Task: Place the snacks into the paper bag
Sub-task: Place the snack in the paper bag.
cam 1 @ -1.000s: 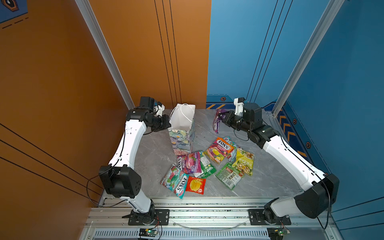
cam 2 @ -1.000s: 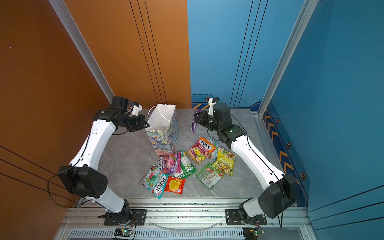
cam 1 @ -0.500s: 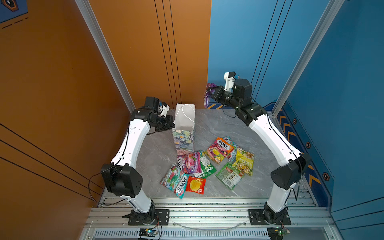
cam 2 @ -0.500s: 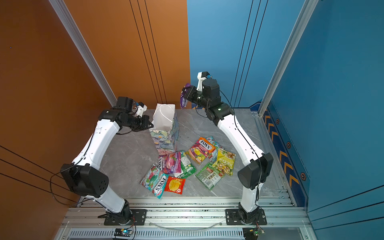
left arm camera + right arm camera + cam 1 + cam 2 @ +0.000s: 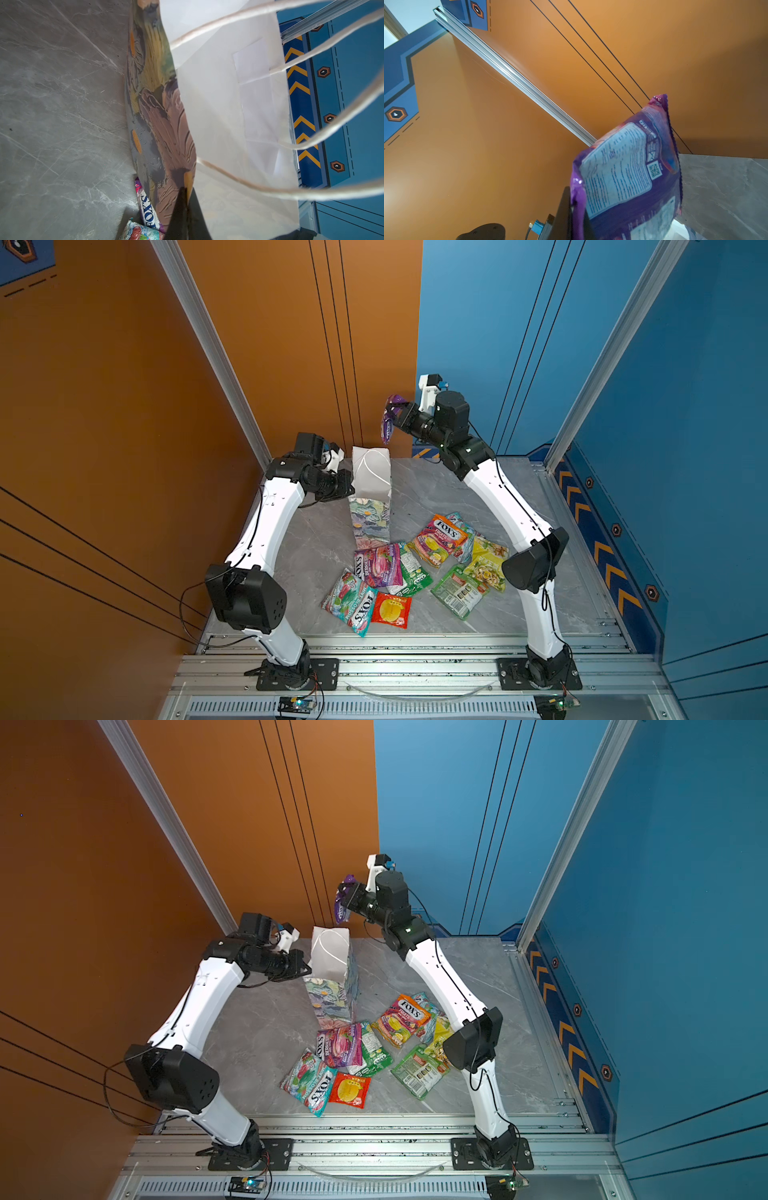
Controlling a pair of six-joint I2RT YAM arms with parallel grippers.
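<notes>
While the left gripper (image 5: 348,489) keeps its jaws pinched fully together on the left wall of the paper bag (image 5: 371,472), holding the mouth open and the bag standing, the right gripper (image 5: 392,414) has carried a purple FOX'S packet (image 5: 388,429) up from the tabletop (image 5: 436,489). A second ago that packet hung low, to the right of the bag. Now it dangles high, just above and slightly right of the bag's far rim. The right jaws are clamped tight on the packet's top edge, and the right wrist view shows its printed back panel (image 5: 623,176) hanging free below the grip. In the left wrist view the black fingertips (image 5: 185,207) bite the bag's floral wall, with the white interior (image 5: 218,114) open beside them and the cord handles looping across.

The lift looks finished. The carry over the opening seems nearly done, so a short move toward the bag's middle and a release should follow. No packet can be seen inside the bag. The orange FOX'S bag (image 5: 442,535), the berry FOX'S bag (image 5: 378,564), the teal FOX'S bag (image 5: 351,605), the red-yellow sachet (image 5: 390,610), the green pouch (image 5: 457,597) and the yellow pouch (image 5: 488,564) lie in front of the bag, so most of the task remains.
</notes>
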